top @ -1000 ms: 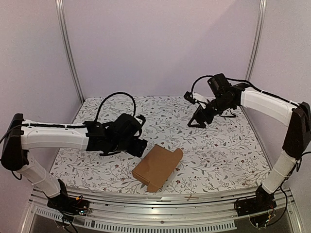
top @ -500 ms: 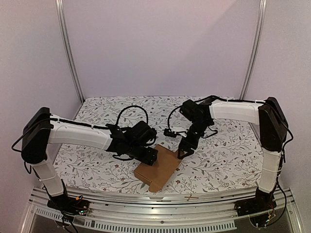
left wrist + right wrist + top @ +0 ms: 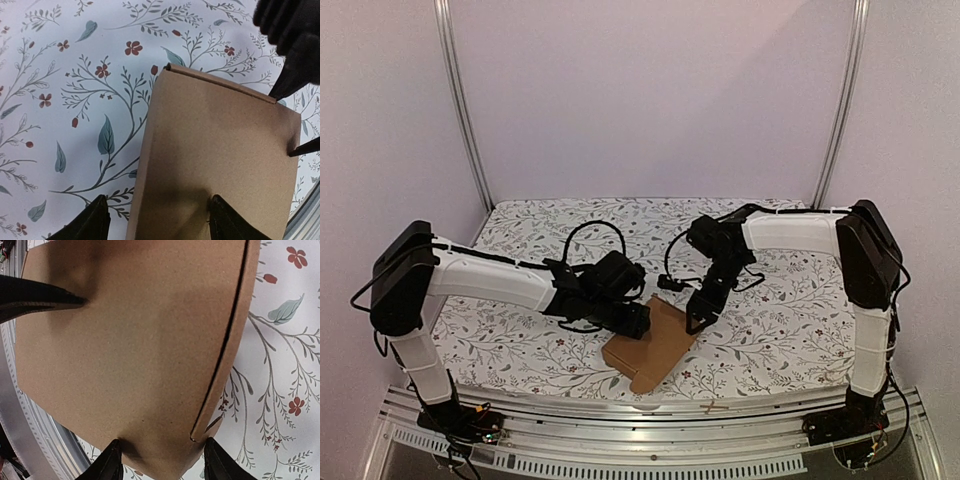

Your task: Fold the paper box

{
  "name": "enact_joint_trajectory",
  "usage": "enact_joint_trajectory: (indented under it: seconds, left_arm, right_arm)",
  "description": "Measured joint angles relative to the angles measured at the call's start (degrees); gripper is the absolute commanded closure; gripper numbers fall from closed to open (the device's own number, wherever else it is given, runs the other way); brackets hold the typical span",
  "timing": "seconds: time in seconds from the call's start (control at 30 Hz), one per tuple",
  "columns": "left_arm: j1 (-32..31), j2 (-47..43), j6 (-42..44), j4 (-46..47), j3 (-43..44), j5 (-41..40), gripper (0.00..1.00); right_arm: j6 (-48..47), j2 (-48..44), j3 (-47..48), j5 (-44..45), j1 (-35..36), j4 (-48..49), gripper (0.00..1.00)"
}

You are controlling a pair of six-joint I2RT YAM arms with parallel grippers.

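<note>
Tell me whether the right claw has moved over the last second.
Yes. The right claw swung left and nearer, away from the right upright post, down to the far edge of the cardboard box.

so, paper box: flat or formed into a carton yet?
Formed into a carton. The paper box stands formed on the table, broad brown face up; a side wall shows at its near-left end.

The paper box (image 3: pixel 655 345) is a plain brown, unprinted cardboard carton standing formed on the worktop (image 3: pixel 790 330), close to the near edge and about midway along it. It sits askew, its long sides running from near-left to far-right. A dark slit between overlapping layers runs along the far short side, ending at a rounded corner.
</note>
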Motion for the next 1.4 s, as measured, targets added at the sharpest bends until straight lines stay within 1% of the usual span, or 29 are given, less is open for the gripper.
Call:
enact_joint_trajectory:
  seconds: [0.17, 0.23, 0.4, 0.67, 0.87, 1.03, 1.2, 1.27, 1.37, 1.4]
  left_arm:
    - [0.0, 0.0, -1.1, 1.4, -0.7, 0.5, 0.33]
    - [0.0, 0.1, -1.6, 1.7, -0.8, 0.7, 0.34]
    - [0.0, 0.2, -2.4, 2.7, -1.2, 0.9, 0.34]
    - [0.0, 0.3, -3.0, 4.2, -1.7, 1.2, 0.34]
    - [0.0, 0.3, -3.0, 4.3, -1.8, 1.3, 0.34]
    - [0.1, 0.3, -3.0, 4.5, -1.9, 1.3, 0.34]
    - [0.3, 0.3, -2.8, 4.6, -2.0, 1.4, 0.34]
    - [0.4, 0.3, -2.7, 4.7, -2.0, 1.4, 0.34]
    - [0.5, 0.3, -2.2, 4.9, -2.1, 1.5, 0.35]
    - [0.5, 0.3, -2.0, 5.0, -2.1, 1.6, 0.35]
  right_arm:
    - [2.6, 2.2, 1.9, -1.7, -0.2, -2.3, 0.64]
    - [3.5, 3.3, 3.0, -3.2, -0.9, -3.6, 0.68]
    - [7.2, 6.6, 4.9, -11.6, -5.0, -7.0, 0.76]
    - [10.3, 11.5, 6.1, -25.0, -9.2, -11.0, 0.81]
    - [11.5, 13.6, 6.5, -29.6, -10.4, -12.1, 0.8]
    - [12.2, 15.6, 6.7, -34.1, -11.2, -12.9, 0.84]
    - [12.3, 16.5, 6.7, -36.7, -11.6, -13.9, 0.83]
    - [11.8, 16.9, 6.8, -37.4, -11.7, -14.9, 0.88]
    - [10.2, 17.8, 7.3, -38.9, -11.9, -16.7, 1.0]
    - [9.7, 17.9, 7.3, -39.6, -12.0, -17.4, 1.0]
